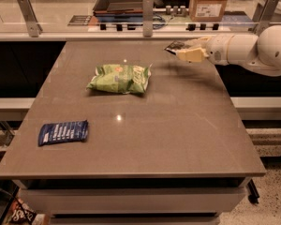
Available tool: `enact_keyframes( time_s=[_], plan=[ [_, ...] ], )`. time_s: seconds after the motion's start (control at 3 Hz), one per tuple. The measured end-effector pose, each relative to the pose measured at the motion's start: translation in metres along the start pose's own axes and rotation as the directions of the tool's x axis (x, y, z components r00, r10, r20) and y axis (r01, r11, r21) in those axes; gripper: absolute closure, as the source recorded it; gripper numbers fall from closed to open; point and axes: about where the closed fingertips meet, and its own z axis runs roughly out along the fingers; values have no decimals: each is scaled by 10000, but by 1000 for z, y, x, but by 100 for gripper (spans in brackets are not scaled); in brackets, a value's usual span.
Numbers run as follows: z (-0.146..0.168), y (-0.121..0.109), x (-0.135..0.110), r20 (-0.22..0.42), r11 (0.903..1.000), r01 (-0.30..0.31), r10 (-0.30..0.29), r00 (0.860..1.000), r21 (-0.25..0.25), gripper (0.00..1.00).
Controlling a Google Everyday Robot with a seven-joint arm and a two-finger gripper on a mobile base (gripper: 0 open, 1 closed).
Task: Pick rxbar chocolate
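Observation:
The rxbar chocolate (174, 46) is a small flat black wrapper. It sticks out to the left from between the cream fingers of my gripper (183, 50). The gripper is shut on it and holds it above the back right part of the brown table (178, 125). A faint shadow lies on the table under it. My white arm (253, 48) reaches in from the right edge of the camera view.
A crinkled green bag (120, 78) lies left of the gripper near the table's middle back. A blue packet with white text (63, 132) lies at the front left. A rail with metal posts (148, 8) and a cardboard box (208, 1) stand behind the table.

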Motion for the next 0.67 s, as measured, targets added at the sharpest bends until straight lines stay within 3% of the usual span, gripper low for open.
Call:
enact_keyframes(
  time_s=[0.33,0.67],
  plan=[
    [-17,2,-37,376,9988,487,-487,9981,10,100],
    [-17,2,-37,376,9988,487,-487,9981,8,100]
  ],
)
